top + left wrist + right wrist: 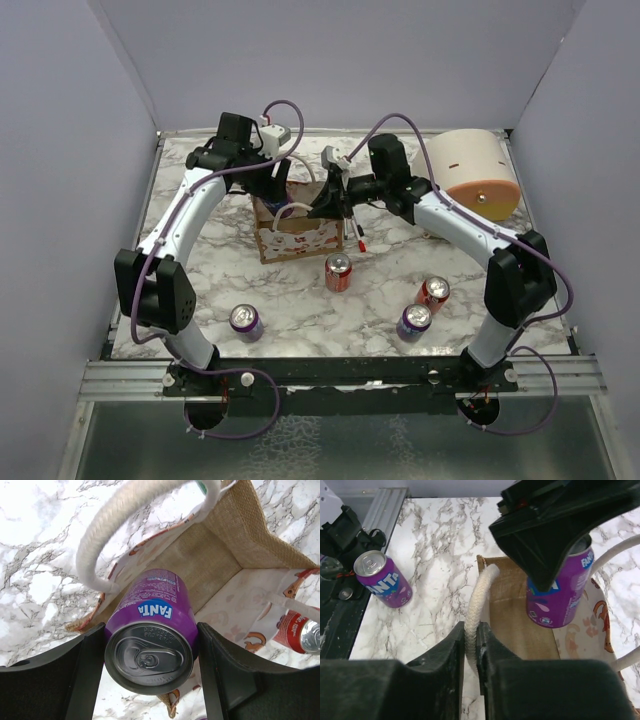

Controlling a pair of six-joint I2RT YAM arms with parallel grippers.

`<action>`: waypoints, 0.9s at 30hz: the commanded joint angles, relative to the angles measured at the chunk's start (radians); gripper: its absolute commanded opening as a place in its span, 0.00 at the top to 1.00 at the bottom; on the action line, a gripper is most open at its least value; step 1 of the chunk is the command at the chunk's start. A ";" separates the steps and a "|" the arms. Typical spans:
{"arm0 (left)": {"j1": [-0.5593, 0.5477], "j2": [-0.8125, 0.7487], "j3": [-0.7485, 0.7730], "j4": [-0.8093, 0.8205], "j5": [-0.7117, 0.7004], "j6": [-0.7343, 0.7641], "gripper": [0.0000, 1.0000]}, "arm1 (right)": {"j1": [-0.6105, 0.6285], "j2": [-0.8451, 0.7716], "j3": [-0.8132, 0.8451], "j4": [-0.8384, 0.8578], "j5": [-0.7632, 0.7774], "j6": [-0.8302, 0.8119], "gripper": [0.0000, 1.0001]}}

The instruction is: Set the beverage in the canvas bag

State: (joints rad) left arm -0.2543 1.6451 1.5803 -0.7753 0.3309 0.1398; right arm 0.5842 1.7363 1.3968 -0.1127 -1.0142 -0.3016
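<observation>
The canvas bag (300, 238) stands open on the marble table, brown with white rope handles. My left gripper (150, 667) is shut on a purple Fanta can (150, 625) and holds it tilted, bottom first, over the bag's open mouth (205, 562). In the right wrist view the can (560, 597) hangs above the bag's interior (507, 615) under the left gripper (555, 520). My right gripper (471, 640) is shut on one rope handle (476, 605) and holds it off to the side. The other handle (112, 517) arches beside the can.
A red can (338, 272) stands just in front of the bag. Another red can (433, 292) and a purple can (414, 322) stand at front right, and a purple can (246, 322) at front left. The cream dome container (478, 172) lies at back right.
</observation>
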 commanded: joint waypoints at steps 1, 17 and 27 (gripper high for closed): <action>-0.003 0.024 0.085 0.037 0.054 0.014 1.00 | 0.008 -0.040 -0.039 -0.008 -0.060 0.020 0.89; -0.081 0.086 0.030 0.006 -0.119 0.167 1.00 | 0.008 -0.068 -0.151 0.035 -0.014 -0.027 0.96; -0.083 0.079 -0.034 0.046 -0.183 0.178 1.00 | 0.008 -0.090 -0.169 0.065 0.043 0.041 0.96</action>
State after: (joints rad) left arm -0.3351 1.7599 1.5532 -0.7925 0.1806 0.3035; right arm 0.5880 1.6825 1.2404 -0.0849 -1.0054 -0.2943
